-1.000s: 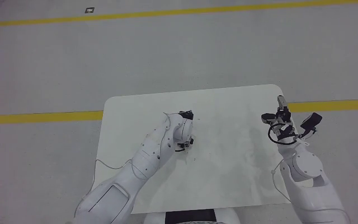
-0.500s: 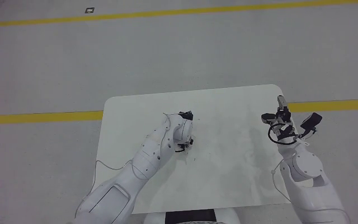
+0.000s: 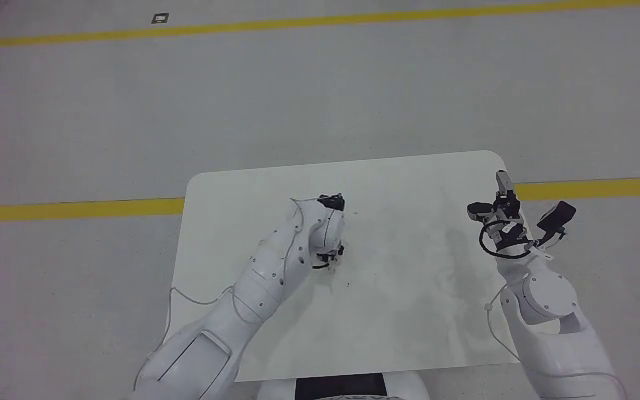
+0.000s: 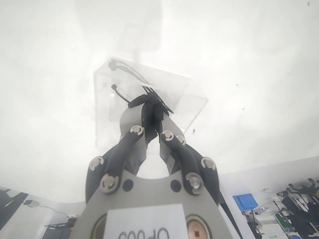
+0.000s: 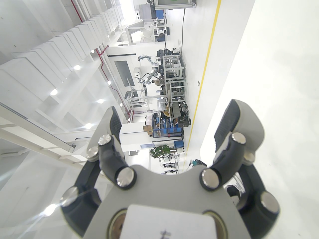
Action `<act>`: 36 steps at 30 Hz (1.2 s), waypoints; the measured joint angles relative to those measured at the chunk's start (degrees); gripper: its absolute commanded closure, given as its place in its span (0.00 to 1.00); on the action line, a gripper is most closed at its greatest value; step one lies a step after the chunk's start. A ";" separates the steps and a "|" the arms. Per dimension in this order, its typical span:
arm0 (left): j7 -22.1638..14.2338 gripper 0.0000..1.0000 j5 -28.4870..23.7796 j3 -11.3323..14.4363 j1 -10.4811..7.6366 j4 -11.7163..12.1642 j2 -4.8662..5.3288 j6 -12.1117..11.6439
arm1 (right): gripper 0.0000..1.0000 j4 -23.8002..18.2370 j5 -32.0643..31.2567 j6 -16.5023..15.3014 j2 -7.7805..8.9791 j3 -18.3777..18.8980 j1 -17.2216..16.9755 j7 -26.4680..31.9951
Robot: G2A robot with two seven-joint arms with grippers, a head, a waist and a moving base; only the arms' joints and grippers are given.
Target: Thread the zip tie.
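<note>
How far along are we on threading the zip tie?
Done: the left tool looks shut on a zip tie at the clear box, where spare ties lie. In hand: lifting that tie out. Left: the threading itself. No closed loop shows, and the right tool is open and empty, well away from the box.

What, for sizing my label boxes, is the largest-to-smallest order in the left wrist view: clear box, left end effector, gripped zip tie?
1. left end effector, though nearness to the camera inflates it.
2. clear box.
3. zip tie in its grip.
</note>
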 measured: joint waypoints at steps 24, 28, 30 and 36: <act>-1.08 1.00 -0.92 -4.04 7.39 -16.52 7.03 0.00 | 0.00 0.00 0.00 0.00 0.00 0.00 0.00 0.00; -1.08 1.00 -2.92 -3.94 7.70 -18.59 8.20 0.00 | 0.00 0.00 0.00 0.00 0.00 0.00 0.00 0.00; -1.08 1.00 -4.21 -3.67 7.67 -19.43 8.82 0.00 | 0.00 0.00 0.00 0.00 0.00 0.00 0.00 0.00; -1.08 1.00 -7.17 -3.58 7.80 -23.17 10.69 0.00 | 0.00 0.00 0.00 0.00 0.00 0.00 0.00 0.00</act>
